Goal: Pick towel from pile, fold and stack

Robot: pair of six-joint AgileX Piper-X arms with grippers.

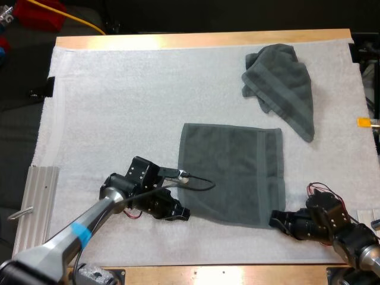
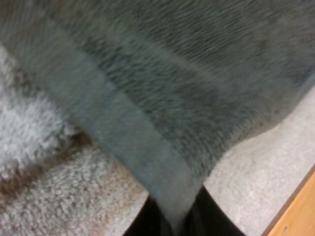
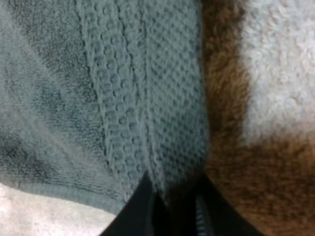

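Left gripper (image 1: 181, 212) clamps near-left corner of flat towel (image 1: 234, 172); right gripper (image 1: 276, 219) clamps near-right corner.

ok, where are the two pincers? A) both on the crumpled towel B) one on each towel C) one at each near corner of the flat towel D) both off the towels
C: the left pincer and right pincer each clamp a near corner of the flat towel; the crumpled towel lies apart, far right.
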